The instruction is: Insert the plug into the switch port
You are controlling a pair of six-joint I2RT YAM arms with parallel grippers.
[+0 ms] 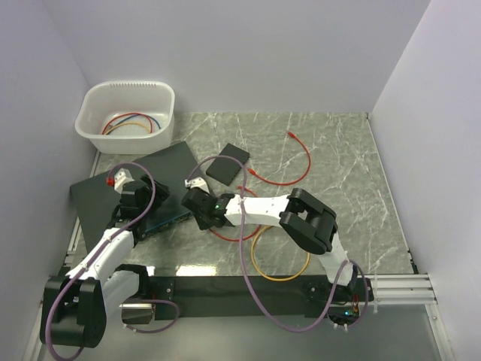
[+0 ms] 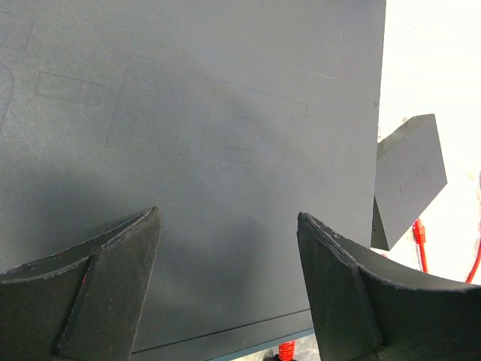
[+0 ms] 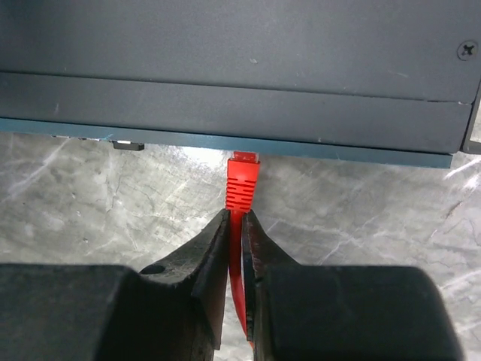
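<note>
Just in front of the switch (image 3: 225,75), on the marbled bench (image 3: 90,203), you have the plug (image 3: 243,180) lying with its tip aimed at the teal front face (image 3: 361,153) and almost up to that face's lower edge. Only your right wrist camera shows this clearly. There the right gripper (image 3: 234,216) has its jaws drawn nearly together on the red cable (image 3: 237,259) right behind the plug's ribbed boot, with no gap to be seen on either side of it. That same view meets the teal face edge-on, so no switch port can be made out in it, and you cannot tell whether the plug's tip touches the face. From the top camera the right gripper (image 1: 194,201) reaches left to the near right end of the switch (image 1: 161,165), but the arm covers the plug and the ports are too small to pick out. Your left gripper (image 2: 228,219) is over the switch's flat black top, jaws spread wide with nothing between them; the left wrist view cannot settle whether the fingers (image 2: 120,278) rest on that top or hang just above it. That view also catches the small black box (image 2: 409,177) just past the switch's right edge, which the top camera places on the bench to the far right of the switch. Farther left, against the wall, the top camera alone shows a white basin (image 1: 94,101) holding coiled cables, and an orange-yellow cable (image 1: 278,276) looped near the right arm.
</note>
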